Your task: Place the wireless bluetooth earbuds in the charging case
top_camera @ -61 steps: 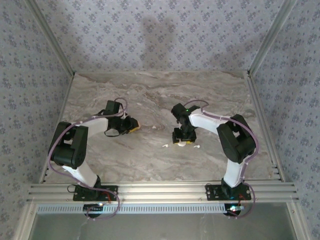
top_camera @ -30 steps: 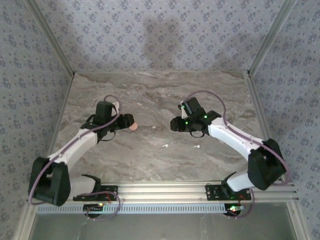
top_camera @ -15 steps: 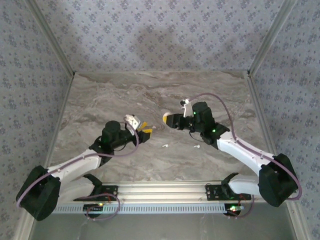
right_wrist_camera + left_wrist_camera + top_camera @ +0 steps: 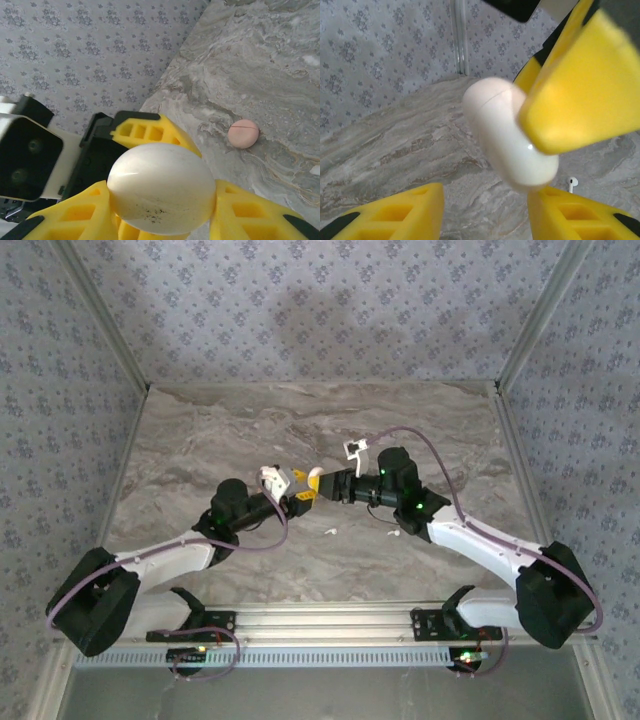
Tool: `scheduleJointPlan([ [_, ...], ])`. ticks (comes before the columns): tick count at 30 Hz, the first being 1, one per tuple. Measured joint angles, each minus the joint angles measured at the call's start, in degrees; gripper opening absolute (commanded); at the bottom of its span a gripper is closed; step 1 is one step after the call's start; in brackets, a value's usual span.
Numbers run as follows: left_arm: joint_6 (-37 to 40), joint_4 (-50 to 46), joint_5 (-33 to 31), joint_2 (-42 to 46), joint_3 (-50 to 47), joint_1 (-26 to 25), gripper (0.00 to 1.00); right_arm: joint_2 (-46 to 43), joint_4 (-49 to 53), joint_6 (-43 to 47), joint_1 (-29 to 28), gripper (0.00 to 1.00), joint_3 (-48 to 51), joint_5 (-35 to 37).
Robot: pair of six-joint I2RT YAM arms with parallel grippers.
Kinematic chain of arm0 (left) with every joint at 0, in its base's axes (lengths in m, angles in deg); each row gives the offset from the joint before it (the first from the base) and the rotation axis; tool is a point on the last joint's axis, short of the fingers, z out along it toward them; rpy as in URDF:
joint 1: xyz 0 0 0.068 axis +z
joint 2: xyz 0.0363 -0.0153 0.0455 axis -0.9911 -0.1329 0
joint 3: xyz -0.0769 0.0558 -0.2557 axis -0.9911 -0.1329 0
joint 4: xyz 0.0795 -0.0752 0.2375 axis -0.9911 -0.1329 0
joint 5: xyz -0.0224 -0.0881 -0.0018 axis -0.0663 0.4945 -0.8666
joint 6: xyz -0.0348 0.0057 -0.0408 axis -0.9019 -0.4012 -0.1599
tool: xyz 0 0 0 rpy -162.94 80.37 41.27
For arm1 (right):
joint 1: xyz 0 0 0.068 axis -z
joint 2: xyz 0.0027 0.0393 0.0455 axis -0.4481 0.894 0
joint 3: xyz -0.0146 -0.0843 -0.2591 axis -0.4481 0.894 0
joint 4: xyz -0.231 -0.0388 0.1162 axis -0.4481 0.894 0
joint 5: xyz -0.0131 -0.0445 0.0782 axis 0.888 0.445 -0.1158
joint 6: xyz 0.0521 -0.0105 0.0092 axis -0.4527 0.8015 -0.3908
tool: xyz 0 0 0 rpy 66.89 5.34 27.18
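Observation:
The white charging case (image 4: 160, 185) is closed and sits between the yellow fingers of my right gripper (image 4: 161, 205), which is shut on it. Above the table's middle, my right gripper (image 4: 320, 483) meets my left gripper (image 4: 298, 497) tip to tip. In the left wrist view the case (image 4: 507, 135) juts down toward my left gripper (image 4: 485, 202), whose jaws stand open around its end without pinching it. One earbud (image 4: 329, 532) lies on the marble below the grippers, and another earbud (image 4: 394, 534) lies beside the right forearm. An earbud (image 4: 573, 182) also shows past my left gripper's right finger.
A pink round disc (image 4: 243, 133) lies on the marble table (image 4: 200, 440) beyond the grippers. Aluminium rails frame the table, with patterned walls (image 4: 320, 310) at the back and both sides. Both forearms stretch low across the front half.
Both arms have swung in to the centre and the grippers now meet. The right one carried the case leftward. The left one left the pink disc and rose.

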Motion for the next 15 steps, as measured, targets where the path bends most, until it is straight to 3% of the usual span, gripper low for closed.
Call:
scheduleJointPlan([
  [12, -0.5, 1.4, 0.6, 0.0, 0.7, -0.7, 0.46, 0.7, -1.3, -0.6, -0.8, 0.38, 0.0, 0.0],
  [15, -0.9, 2.1, 0.7, 0.2, 1.1, -1.0, 0.41, 0.8, -1.4, -0.6, -1.0, 0.38, 0.0, 0.0],
])
